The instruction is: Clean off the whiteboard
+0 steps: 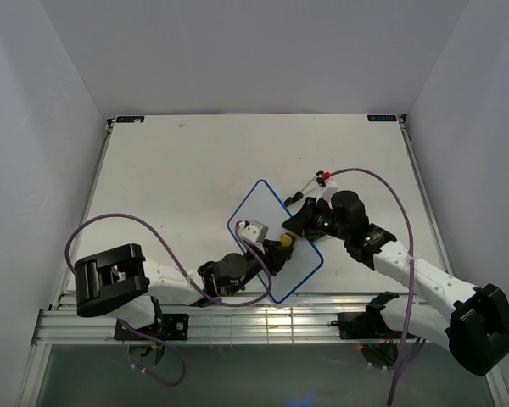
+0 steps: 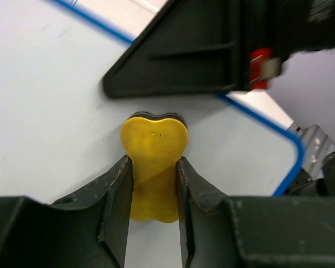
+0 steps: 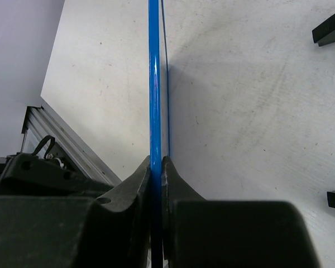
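Observation:
The whiteboard [image 1: 261, 203], white with a thin blue rim, is held up off the table, turned like a diamond, over the table's near edge. My left gripper [image 2: 153, 163] is shut on a yellow eraser block [image 2: 154, 139], which is pressed on the board's face [image 2: 50, 111] near its right corner; from above the eraser [image 1: 286, 243] shows as a small yellow spot. My right gripper [image 3: 157, 162] is shut on the board's blue rim [image 3: 155, 84], seen edge-on, at the board's right side [image 1: 299, 222]. No writing shows on the part of the board in the left wrist view.
An aluminium rail [image 1: 280, 318] runs along the near edge by the arm bases. Purple cables [image 1: 110, 222] loop over the table on both sides. White walls close in the table on the left, right and back. Two small black pieces [image 3: 330, 25] show beside the board.

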